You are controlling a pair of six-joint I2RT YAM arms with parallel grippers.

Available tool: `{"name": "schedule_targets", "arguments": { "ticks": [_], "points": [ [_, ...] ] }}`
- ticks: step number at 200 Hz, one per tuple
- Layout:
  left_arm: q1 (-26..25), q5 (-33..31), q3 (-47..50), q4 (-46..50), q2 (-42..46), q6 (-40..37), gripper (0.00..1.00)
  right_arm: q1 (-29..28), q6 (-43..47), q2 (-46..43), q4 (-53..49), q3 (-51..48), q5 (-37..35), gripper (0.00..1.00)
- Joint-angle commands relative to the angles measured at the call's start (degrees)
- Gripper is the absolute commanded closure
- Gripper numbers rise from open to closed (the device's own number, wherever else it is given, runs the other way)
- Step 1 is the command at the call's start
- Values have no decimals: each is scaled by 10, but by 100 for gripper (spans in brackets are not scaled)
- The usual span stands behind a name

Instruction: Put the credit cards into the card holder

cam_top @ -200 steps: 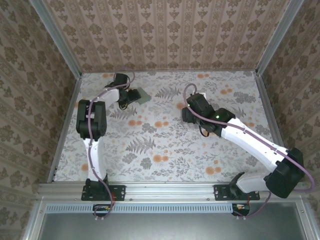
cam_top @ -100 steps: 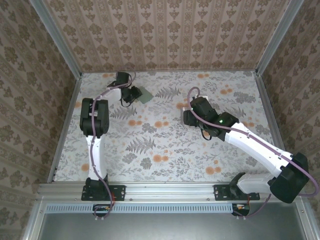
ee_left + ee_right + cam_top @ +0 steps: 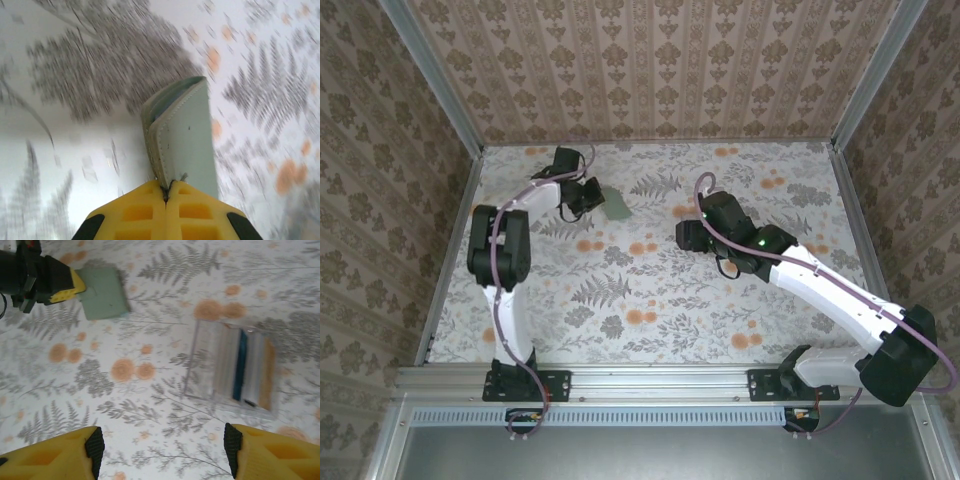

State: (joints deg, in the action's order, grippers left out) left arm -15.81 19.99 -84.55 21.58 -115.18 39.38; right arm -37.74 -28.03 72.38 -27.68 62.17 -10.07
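Since a second ago the left gripper point(image 3: 588, 193) has carried the card holder point(image 3: 617, 205) a little toward the middle of the table point(image 3: 650, 290) and nearer the arm bases. The right gripper point(image 3: 685, 235) has shifted only slightly to the left.

From the top camera, the left arm reaches to the back part of the table, a little left of centre. The sage-green card holder sticks out from its fingertips toward the right. The right arm stretches diagonally from its base toward the table's centre, and its gripper is well apart from the card holder.

In the left wrist view, the two yellow fingers point(image 3: 140, 212) are pressed together, clamping one short edge of the card holder point(image 3: 182, 135). It is folded but gapes a little, and the paler blue-green inside shows at its far end. The patterned table behind it is blurred.

In the right wrist view, the yellow fingers point(image 3: 60, 455) stand wide apart at the bottom corners with nothing between them. The credit cards point(image 3: 242, 367) lie fanned on the table at right, a blue-edged one between pale ones and a tan one at the far right. They seem to sit under a clear plastic cover point(image 3: 200, 355), though that is hard to make out. At upper left the left gripper point(image 3: 75, 285) grips the card holder point(image 3: 102, 292), well apart from the cards.
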Motion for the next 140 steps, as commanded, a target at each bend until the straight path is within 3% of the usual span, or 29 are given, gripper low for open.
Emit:
{"name": "schedule_targets", "arguments": {
  "ticks": [1, 23, 53, 74, 86, 105, 123, 140],
  "points": [
    [-23, 48, 69, 30, 119, -8, 100, -8, 85, 5, 101, -34, 114, 33],
    [-44, 67, 148, 23, 215, 10, 96, -52, 190, 26, 191, -69, 149, 32],
    [-81, 65, 221, 27, 322, 33, 99, -123, 278, 69, 250, -68, 80, 29],
    [-88, 72, 238, 49, 364, 48, 100, -161, 399, 101, 338, -100, 10, 18],
    [-95, 53, 241, 66, 384, 47, 100, -176, 465, 97, 406, -131, -16, 17],
    [-120, 31, 249, 69, 407, 52, 100, -171, 471, 101, 467, -153, -22, 18],
    [-126, 50, 242, 77, 408, 65, 100, -174, 480, 126, 445, -132, -28, 19],
    [-137, 68, 247, 68, 412, 71, 100, -175, 494, 153, 519, -152, -46, 20]
  ]
}}
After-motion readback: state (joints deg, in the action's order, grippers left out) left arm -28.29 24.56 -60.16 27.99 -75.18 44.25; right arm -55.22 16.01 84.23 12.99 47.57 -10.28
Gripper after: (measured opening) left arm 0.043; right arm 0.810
